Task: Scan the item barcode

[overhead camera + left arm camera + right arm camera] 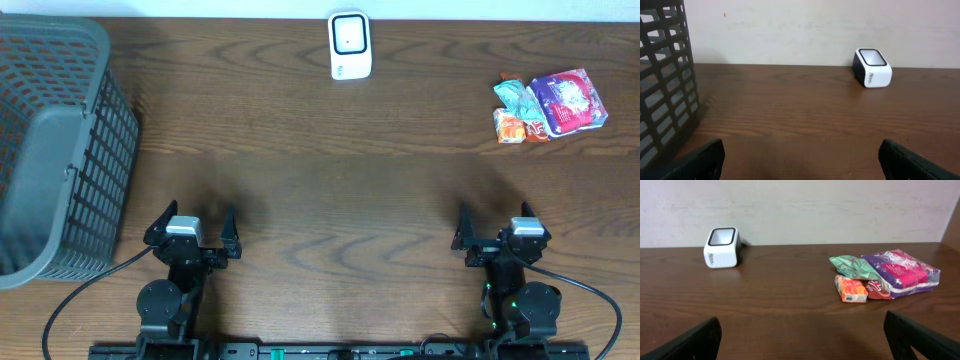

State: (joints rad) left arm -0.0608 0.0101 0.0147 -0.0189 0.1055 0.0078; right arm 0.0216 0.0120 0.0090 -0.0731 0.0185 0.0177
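At the far left of the counter (300, 180) stands a dark grey slatted basket (60, 150), its side filling the left edge of the left wrist view. Just right of it, at the near edge, sits the left arm (170, 290). The left jaws are spread wide with nothing between them, and only bare wood lies ahead of them. The white scanner (350, 45) sits at the middle of the far edge against the pale wall (790, 30), its dark-framed window facing up. It is well apart from both arms, ahead and to the right of the left jaws and ahead and to the left of the right ones. The right arm (520, 295) sits at the near edge, and the right jaws are likewise spread wide and empty. The items to scan lie in a small cluster near the far right corner, ahead and to the right of the right jaws and well apart from them. A green packet (855, 266) lies at the cluster's left rear, touching a larger purple packet (900, 272) on its right. A small orange packet (851, 289) lies in front of the green one, and beside it a red packet (879, 291) sits partly tucked under the purple one. Between the right jaws and the cluster lies only bare wood.
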